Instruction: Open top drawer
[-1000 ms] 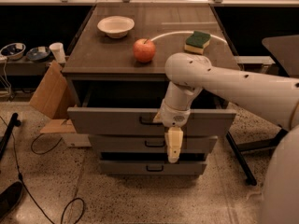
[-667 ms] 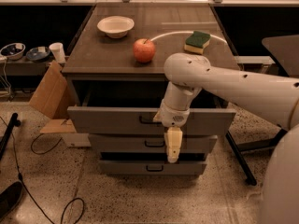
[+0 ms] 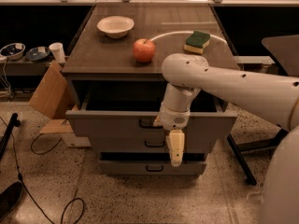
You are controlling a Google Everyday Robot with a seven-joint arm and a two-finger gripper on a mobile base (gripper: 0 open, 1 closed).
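Tool (image 3: 175, 158) hangs before open top drawer (image 3: 107, 124).

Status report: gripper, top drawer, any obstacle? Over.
Gripper hangs pointing down before the top drawer, right of its handle. Drawer stands pulled out. Apple, bowl, sponge on cabinet top, out of the way.
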